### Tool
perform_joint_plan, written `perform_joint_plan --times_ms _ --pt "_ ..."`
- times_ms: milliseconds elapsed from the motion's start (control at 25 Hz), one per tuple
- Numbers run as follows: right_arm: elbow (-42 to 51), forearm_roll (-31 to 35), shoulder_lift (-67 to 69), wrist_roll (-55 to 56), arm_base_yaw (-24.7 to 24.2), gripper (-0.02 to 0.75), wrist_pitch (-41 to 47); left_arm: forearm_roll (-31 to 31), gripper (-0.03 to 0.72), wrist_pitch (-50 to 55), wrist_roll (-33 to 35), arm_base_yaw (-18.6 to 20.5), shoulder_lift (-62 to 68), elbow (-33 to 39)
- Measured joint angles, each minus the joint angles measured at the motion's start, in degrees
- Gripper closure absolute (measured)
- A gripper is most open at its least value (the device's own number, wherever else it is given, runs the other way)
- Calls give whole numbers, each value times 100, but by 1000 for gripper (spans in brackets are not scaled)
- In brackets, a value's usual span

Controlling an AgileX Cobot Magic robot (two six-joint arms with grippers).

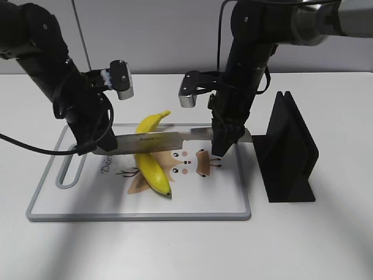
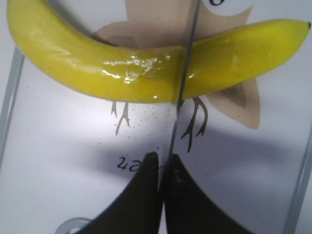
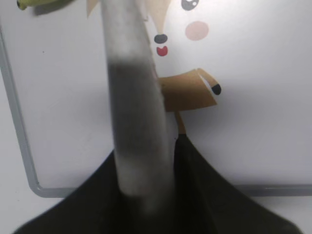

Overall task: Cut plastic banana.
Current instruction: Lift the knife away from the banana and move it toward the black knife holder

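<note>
Knife with long steel blade [image 1: 169,140] lies across my curved yellow plastic banana [image 1: 152,169] on the white cutting board [image 1: 204,204]; left gripper [image 1: 96,143] fingers pinch its blade near the tip, right gripper [image 1: 224,146] fingers hold its handle.

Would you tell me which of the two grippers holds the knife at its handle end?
The right gripper does: it grips the knife by the handle, right of the plastic banana, while the left gripper pinches the blade's far end.

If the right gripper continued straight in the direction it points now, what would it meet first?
The right gripper points down, shut on the knife. Straight on it would probably meet the cutting board, near the printed fox; the plastic banana lies off to the side. How far above the board it hangs is unclear.
</note>
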Motion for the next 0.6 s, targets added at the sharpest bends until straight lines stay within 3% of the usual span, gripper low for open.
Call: perform_joint_plan --times_ms 600 --pt "-171 48 -493 34 17 517 294 96 685 -36 -33 -17 -850 153"
